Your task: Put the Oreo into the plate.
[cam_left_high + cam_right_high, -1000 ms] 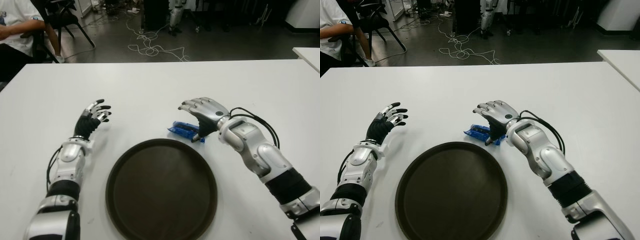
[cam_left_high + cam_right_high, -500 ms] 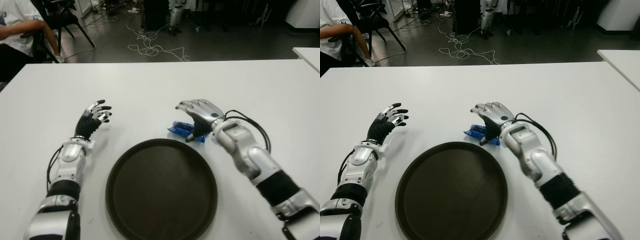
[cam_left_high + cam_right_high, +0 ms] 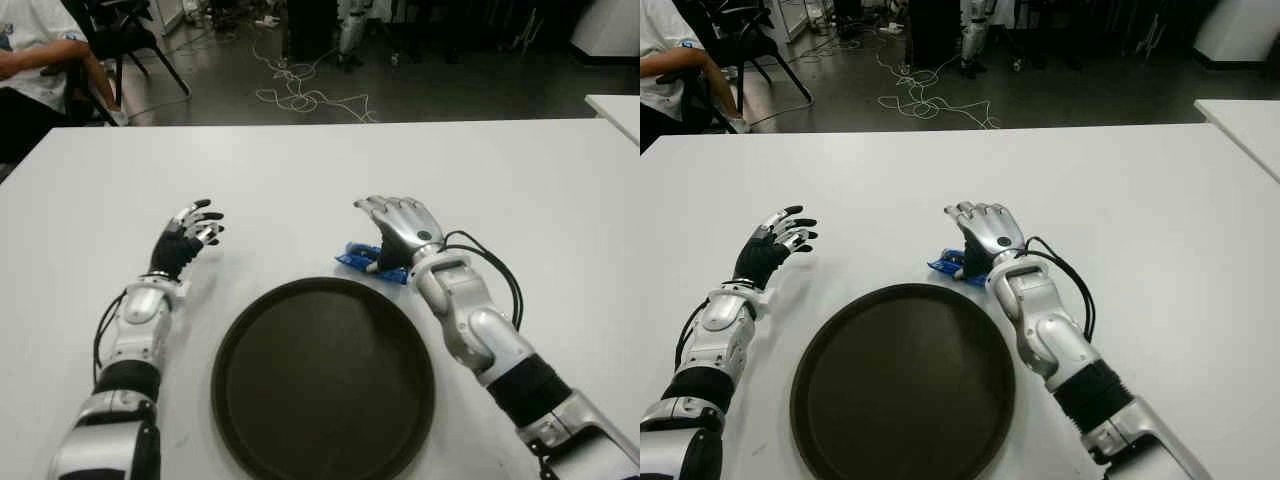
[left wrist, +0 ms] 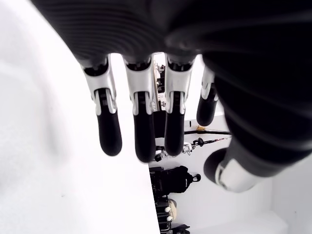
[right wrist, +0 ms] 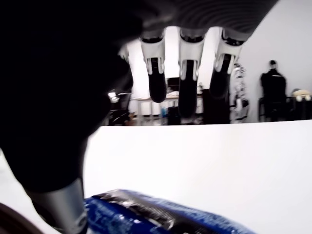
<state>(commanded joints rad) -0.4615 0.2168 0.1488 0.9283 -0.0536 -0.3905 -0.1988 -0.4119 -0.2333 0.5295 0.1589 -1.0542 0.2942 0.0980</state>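
The Oreo [image 3: 357, 262] is a blue packet lying flat on the white table [image 3: 520, 180], just past the far right rim of the plate. My right hand [image 3: 378, 236] hovers over the packet's right end, fingers stretched out and pointing away from me. The right wrist view shows the Oreo packet [image 5: 146, 217] under the palm, the thumb [image 5: 61, 204] down beside it, and the fingers [image 5: 187, 92] straight above it, gripping nothing. The plate [image 3: 322, 385], dark brown and round, sits empty near me in the middle. Left of the plate, my left hand [image 3: 188, 232] shows open and idle.
A seated person [image 3: 30, 55] and a chair [image 3: 130, 35] are beyond the table's far left corner. Cables [image 3: 300, 97] lie on the dark floor behind. The corner of a second white table [image 3: 615, 108] shows at the far right.
My right hand has shifted left and turned, so its fingers now point away from me instead of leftwards, with the forearm swung in behind it. The Oreo packet and left hand have not moved.
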